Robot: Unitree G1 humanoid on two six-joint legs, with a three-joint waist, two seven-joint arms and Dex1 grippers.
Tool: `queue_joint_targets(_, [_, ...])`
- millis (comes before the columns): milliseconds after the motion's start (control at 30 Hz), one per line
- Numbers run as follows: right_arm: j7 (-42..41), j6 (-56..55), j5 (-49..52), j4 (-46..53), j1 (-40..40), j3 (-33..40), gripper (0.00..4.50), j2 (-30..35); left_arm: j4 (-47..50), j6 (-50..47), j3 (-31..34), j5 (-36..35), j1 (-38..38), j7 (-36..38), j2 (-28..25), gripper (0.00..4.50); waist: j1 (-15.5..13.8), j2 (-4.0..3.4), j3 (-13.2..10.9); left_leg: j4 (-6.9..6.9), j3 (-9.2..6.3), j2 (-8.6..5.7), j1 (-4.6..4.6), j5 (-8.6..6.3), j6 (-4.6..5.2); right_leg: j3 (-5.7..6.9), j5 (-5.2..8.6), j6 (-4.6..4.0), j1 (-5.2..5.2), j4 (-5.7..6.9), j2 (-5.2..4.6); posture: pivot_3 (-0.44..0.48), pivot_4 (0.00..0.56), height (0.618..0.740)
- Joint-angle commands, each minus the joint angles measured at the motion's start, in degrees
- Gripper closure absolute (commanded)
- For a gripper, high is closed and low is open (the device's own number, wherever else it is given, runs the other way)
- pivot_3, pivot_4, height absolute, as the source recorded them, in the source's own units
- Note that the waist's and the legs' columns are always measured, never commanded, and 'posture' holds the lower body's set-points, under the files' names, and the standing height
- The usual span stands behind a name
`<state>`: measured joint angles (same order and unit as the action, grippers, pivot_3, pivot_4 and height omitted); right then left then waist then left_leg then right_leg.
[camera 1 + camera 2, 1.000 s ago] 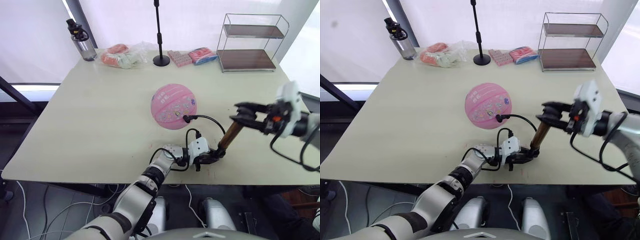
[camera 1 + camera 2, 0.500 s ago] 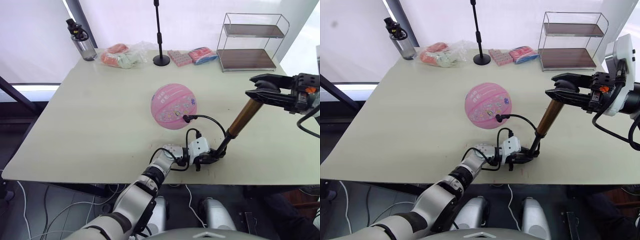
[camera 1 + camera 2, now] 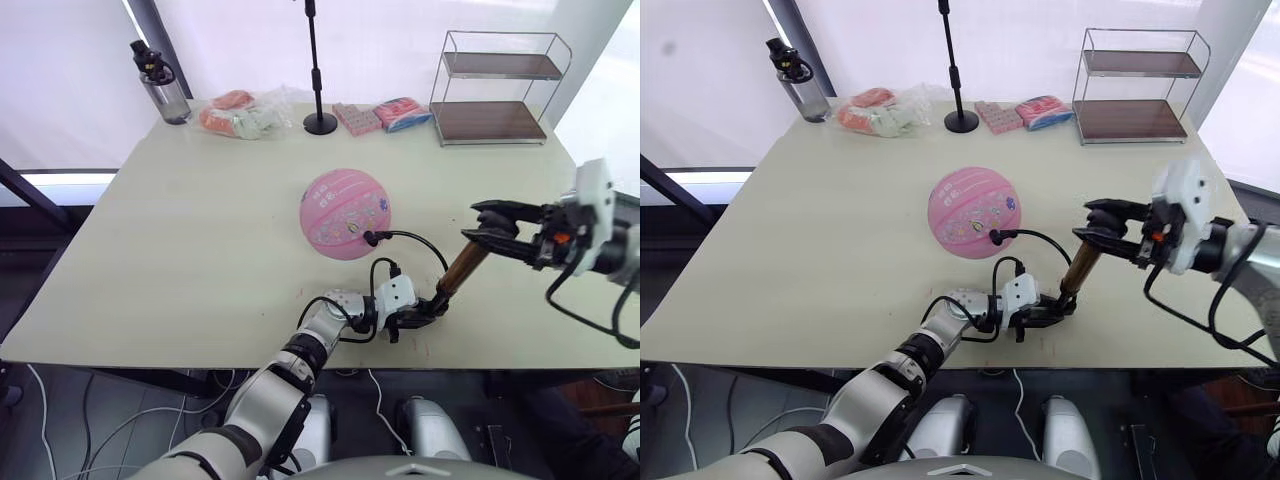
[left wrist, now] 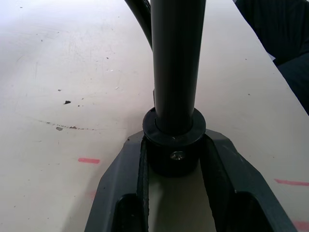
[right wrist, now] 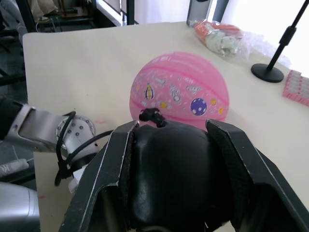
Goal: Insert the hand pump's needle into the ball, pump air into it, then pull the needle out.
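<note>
The pink ball (image 3: 346, 213) rests mid-table. A small black fitting (image 3: 370, 238) sits against its near side; the needle itself is hidden. From the fitting a thin black hose (image 3: 412, 237) loops to the foot of the hand pump (image 3: 462, 268), which leans up to the right. My left gripper (image 3: 428, 311) is shut on the pump's black lower cap (image 4: 174, 145) at the table's front edge. My right gripper (image 3: 487, 228) is shut on the black T-handle (image 5: 171, 179), which is pressed down close to the gold cylinder.
Along the far edge stand a water bottle (image 3: 160, 85), a clear bag of pink packets (image 3: 245, 112), a black pole stand (image 3: 320, 122), more packets (image 3: 403, 110) and a wire shelf (image 3: 490, 90). Cables hang below the table's front edge.
Half a second ago the right gripper had the handle pulled up and out, with the rod extended. Now it has pushed the handle back down. Ball and left gripper stayed put.
</note>
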<state>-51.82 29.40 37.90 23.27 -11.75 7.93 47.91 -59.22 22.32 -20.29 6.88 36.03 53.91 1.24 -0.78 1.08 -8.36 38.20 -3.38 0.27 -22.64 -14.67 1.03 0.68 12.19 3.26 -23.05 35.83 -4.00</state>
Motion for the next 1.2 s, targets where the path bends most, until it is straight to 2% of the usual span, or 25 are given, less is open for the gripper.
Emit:
queue_joint_targets(33, [-0.2,-3.4,-6.6,-3.5,4.3,-5.9,2.67,-2.3,-3.6,-2.1,-1.0,2.2,-2.2,0.1,-1.1,3.43,0.0,0.01,0.0,0.0,0.0,0.0,0.01,0.0,0.0,0.0,0.0,0.0,0.01,0.0,0.0,0.0,0.15,0.731])
queue_joint_targets(167, [0.0,-8.5,-11.0,-5.9,6.5,-7.8,2.67,-5.0,-3.6,-2.1,-1.0,2.2,-2.1,0.1,-1.1,3.43,0.1,0.08,0.1,0.0,-0.02,0.03,0.03,0.0,0.0,0.01,0.01,-0.02,0.02,0.0,0.04,0.0,0.15,0.731])
queue_joint_targets(300, [-0.5,-4.9,-5.8,-2.4,5.0,-3.9,2.67,-3.9,-3.6,-2.2,-0.9,2.2,-2.1,0.1,-1.1,3.43,0.0,0.06,0.1,0.0,-0.01,0.02,0.04,0.0,0.0,0.0,0.01,-0.02,0.02,0.0,0.03,0.0,0.15,0.731])
queue_joint_targets(500, [-1.6,3.4,4.1,0.4,-1.8,4.9,2.67,1.7,-3.7,-2.2,-1.0,2.1,-2.2,0.3,-1.0,3.43,-0.1,-0.1,-0.2,0.01,-0.02,-0.05,-0.11,0.0,0.0,0.0,0.01,-0.03,-0.05,0.0,-0.03,0.0,0.15,0.731])
queue_joint_targets(767, [-1.9,12.3,13.7,0.1,-10.9,13.0,2.67,9.1,-3.7,-2.2,-1.1,2.1,-2.2,0.3,-0.8,3.43,-0.1,-0.19,-0.3,-0.01,-0.04,-0.08,-0.17,0.0,0.0,0.0,0.01,-0.03,-0.07,-0.01,-0.05,0.0,0.15,0.731])
queue_joint_targets(967, [-1.6,16.1,17.0,-1.1,-15.0,14.6,2.67,12.6,-3.6,-2.2,-1.1,2.0,-2.3,0.4,-0.8,3.43,-0.1,-0.22,-0.3,-0.01,-0.02,-0.06,-0.17,0.0,0.0,0.0,0.01,-0.03,-0.08,-0.01,-0.05,0.0,0.15,0.731])
queue_joint_targets(1200, [-0.6,16.9,16.9,-1.0,-15.0,13.2,2.67,12.0,-3.7,-2.2,-1.1,2.1,-2.4,0.3,-0.8,3.43,-0.1,-0.24,-0.3,-0.01,0.0,-0.06,-0.17,0.0,0.0,-0.01,0.01,-0.03,-0.09,-0.01,-0.06,0.0,0.15,0.731])
